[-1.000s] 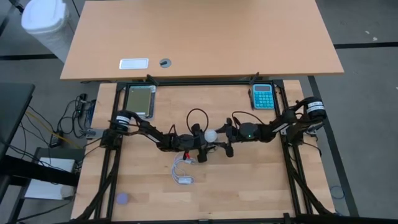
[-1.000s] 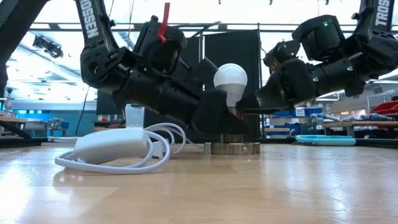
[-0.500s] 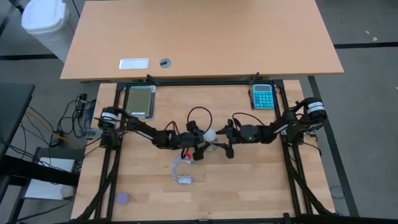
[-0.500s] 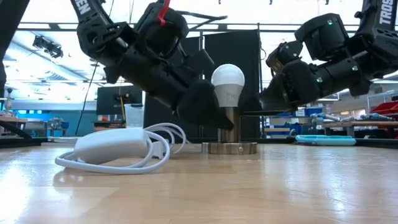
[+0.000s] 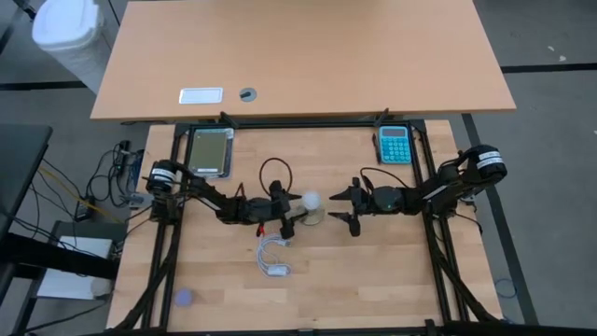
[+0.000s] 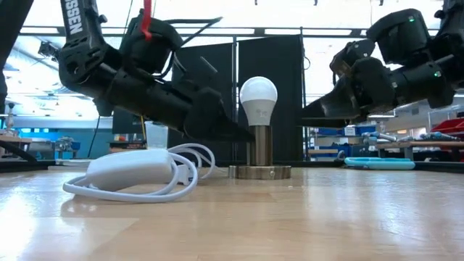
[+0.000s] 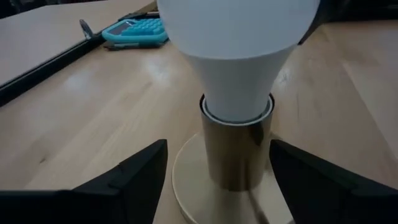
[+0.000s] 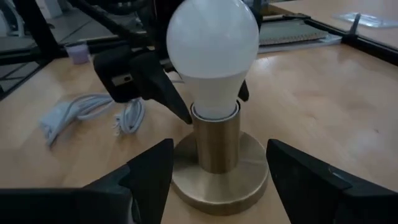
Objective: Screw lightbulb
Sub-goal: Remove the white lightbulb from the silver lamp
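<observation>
White lightbulb [image 6: 258, 98] upright in brass socket [image 6: 259, 154], left pincer [image 5: 291, 220], right pincer [image 5: 352, 203] (both apart, untouching)

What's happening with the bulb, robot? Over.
Both pincers open, left and right flanking the socket, touching nothing. Bulb upright in socket. Cable lies beside, not blocking.

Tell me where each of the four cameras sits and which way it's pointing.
High view: overhead, straight down on the table; both arms show, lightbulb between them.
Low view: table height, level toward the room; both arms flank the brass socket.
Left wrist view: behind the left gripper, open, facing the bulb.
Right wrist view: behind the right gripper, open, facing the bulb from the opposite side.
Both wrist views share bulb and socket.
</observation>
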